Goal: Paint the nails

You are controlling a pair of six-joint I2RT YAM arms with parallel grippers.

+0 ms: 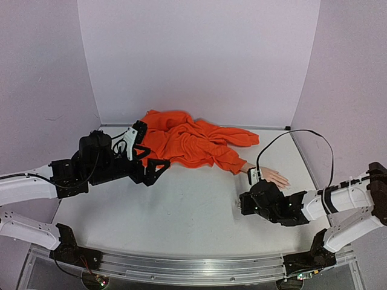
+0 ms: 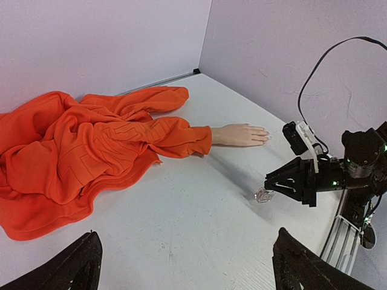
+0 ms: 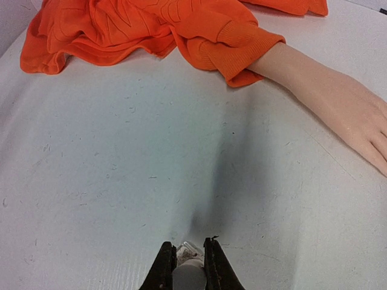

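Two arms stood at the bench [image 1: 181,211]. The right arm [image 1: 338,199] reached in low from the right side of the overhead view. Its jaws were pinched narrow on a small clear bottle [image 2: 263,195], carried close above the surface. I could not tell whether it touched. It hung near the mannequin hand [image 1: 273,177] but apart from it. I took that as deliberate, since the polish has to be brought within reach of the fingertips before any painting can begin.

The mannequin hand lay flat at the right of the bench, its wrist coming out of the sleeve of an orange sweater [image 1: 187,142] heaped toward the upper middle. The nails [image 2: 263,136] sat at the far tips of the fingers. They were too small for me to make out, so I could not say whether any carried colour.

The left arm [image 1: 24,187] waited at the middle left, beside the sweater. Its jaws were spread wide, held nothing, and faced across the bench toward the bottle. I judged it was placed there to help with the cap.

By my count there were two arms, one mannequin hand, one bottle and one sweater. I saw no loose brush.
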